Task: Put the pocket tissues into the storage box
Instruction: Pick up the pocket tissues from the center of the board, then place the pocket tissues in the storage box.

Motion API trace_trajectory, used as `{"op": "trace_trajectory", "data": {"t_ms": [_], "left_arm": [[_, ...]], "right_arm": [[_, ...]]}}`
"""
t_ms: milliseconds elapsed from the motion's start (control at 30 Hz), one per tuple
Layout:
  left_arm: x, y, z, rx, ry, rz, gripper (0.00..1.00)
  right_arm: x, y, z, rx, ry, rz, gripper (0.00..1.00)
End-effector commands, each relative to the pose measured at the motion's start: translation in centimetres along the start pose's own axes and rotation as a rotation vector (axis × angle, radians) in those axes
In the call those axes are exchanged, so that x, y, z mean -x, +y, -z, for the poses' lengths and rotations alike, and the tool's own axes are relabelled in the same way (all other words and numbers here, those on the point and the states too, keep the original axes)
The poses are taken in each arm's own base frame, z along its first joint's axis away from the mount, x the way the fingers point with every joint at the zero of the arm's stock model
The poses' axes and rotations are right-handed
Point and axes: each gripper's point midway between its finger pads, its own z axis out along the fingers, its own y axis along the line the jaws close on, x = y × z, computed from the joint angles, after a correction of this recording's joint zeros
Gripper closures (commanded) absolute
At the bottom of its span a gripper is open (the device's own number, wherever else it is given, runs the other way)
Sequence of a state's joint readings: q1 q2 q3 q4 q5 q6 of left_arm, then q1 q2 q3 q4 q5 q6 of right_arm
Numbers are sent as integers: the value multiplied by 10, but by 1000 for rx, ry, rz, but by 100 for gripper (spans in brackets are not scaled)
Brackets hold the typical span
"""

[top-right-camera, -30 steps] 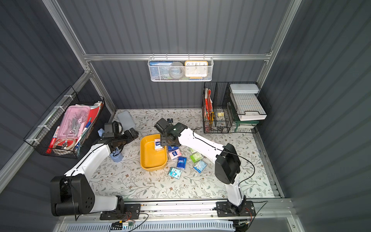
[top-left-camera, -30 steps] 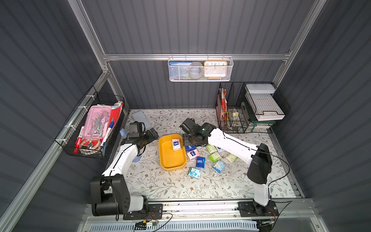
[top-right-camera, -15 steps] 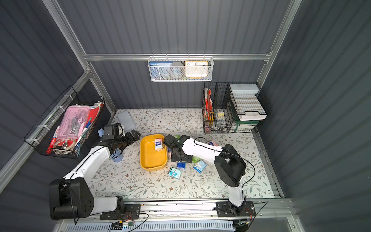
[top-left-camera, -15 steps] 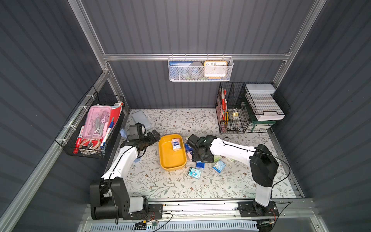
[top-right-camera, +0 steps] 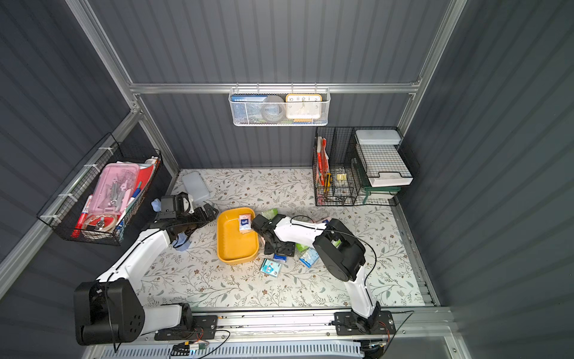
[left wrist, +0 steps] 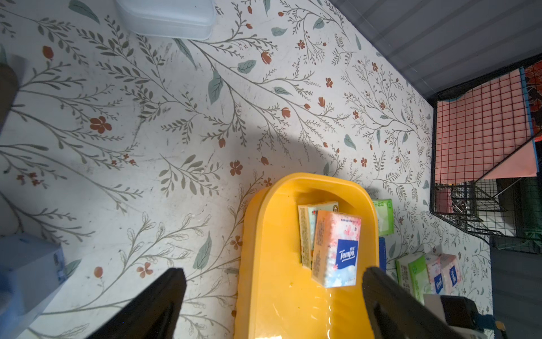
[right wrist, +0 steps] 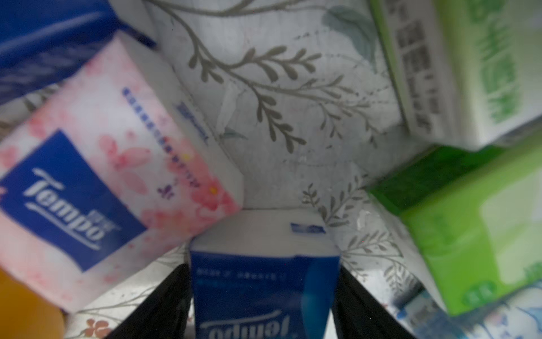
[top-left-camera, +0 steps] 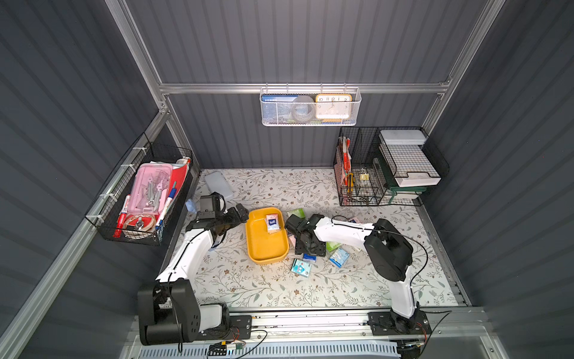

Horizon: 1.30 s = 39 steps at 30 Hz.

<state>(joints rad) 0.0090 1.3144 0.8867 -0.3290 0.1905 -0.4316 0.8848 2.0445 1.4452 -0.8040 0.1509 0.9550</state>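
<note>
The yellow storage box (top-left-camera: 267, 259) (top-right-camera: 237, 258) (left wrist: 252, 223) lies mid-table. Inside it a pink pocket tissue packet (top-left-camera: 272, 223) (left wrist: 337, 249) leans on a second packet (left wrist: 305, 229). Right of the box lie several loose packets: pink (right wrist: 96, 176), green (right wrist: 475, 234), light blue (top-left-camera: 301, 267) (top-left-camera: 339, 257). My right gripper (top-left-camera: 310, 252) (right wrist: 264, 305) points down among them, with its jaws open around a dark blue packet (right wrist: 264, 281) (top-left-camera: 309, 257) on the table. My left gripper (top-left-camera: 242, 214) (left wrist: 272, 293) hangs open and empty over the box's left rim.
A flat grey-blue case (top-left-camera: 218, 185) lies at the back left. A black wire basket (top-left-camera: 146, 199) hangs on the left wall. A black wire organiser (top-left-camera: 372, 174) stands at the back right. A white mesh basket (top-left-camera: 310, 107) hangs on the back wall.
My right gripper has left the box's far end, moved right and toward the front, and come down onto the dark blue packet. The left arm has barely moved.
</note>
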Motion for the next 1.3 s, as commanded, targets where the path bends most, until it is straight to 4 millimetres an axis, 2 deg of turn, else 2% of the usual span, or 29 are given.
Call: {"op": "trace_trajectory", "data": {"t_ms": [0,133,300,467,633,767,933,1067,1267], "left_arm": [[-8,1,3,-1,27,-20,1],[-7,2,3,5,23,-21,1],[-8,3,2,9,27,-17,1],[-7,3,2,14,24,-15,1],[-6,4,1,16,21,-7,1],[-6,5,-4,15,20,20,1],[-6,13,-9,43,0,83,1],[-11,26,-11,98,-5,119,1],[-14,32,-12,120,-9,146,1]], "right_arm": [[5,-8,-7,-22,-8,-34,28],[5,-7,-10,-20,-1,-31,37],[9,-10,-5,-27,-20,-20,52],[14,-17,6,-46,-42,3,54],[22,-30,38,-65,-97,51,54],[32,-28,68,-34,-145,90,54],[49,-5,98,40,-184,129,55],[66,27,117,134,-238,156,55],[82,87,121,306,-261,225,55]]}}
